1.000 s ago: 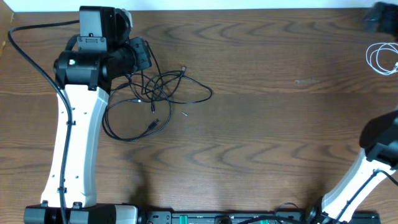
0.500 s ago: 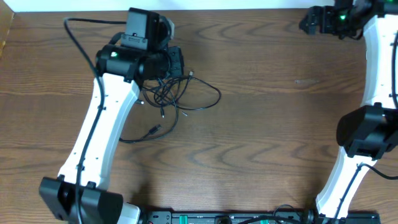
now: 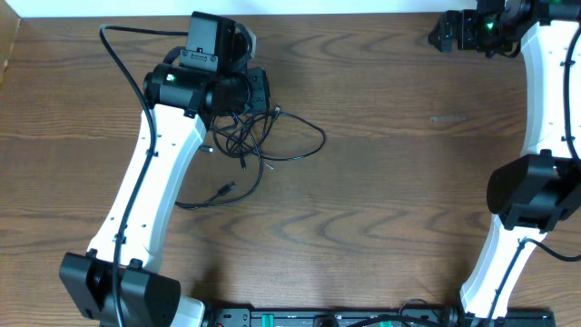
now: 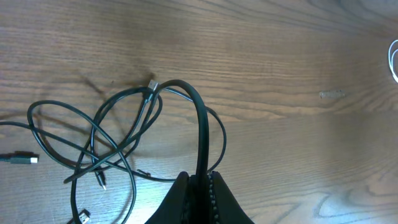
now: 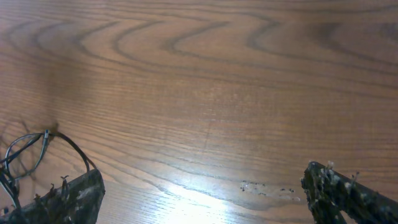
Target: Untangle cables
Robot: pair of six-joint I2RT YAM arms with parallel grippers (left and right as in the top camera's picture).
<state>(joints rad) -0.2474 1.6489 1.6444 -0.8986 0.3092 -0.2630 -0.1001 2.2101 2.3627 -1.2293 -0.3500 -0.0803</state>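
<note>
Loops of thin black cables (image 4: 200, 124) sprawl tangled over grained wooden table (image 4: 280, 56).

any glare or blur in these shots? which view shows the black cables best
Left wrist view: thin black cables crisp and evenly lit, the best look. Right wrist view: bright glare patch on the brown wooden table, cables dim at the left edge. Overhead view: sharp, no glare, cables small.

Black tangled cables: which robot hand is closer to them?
Left. The left gripper is right at the black cables, pinching one loop of them. The right gripper is open, far away across the table near its far right corner.
</note>
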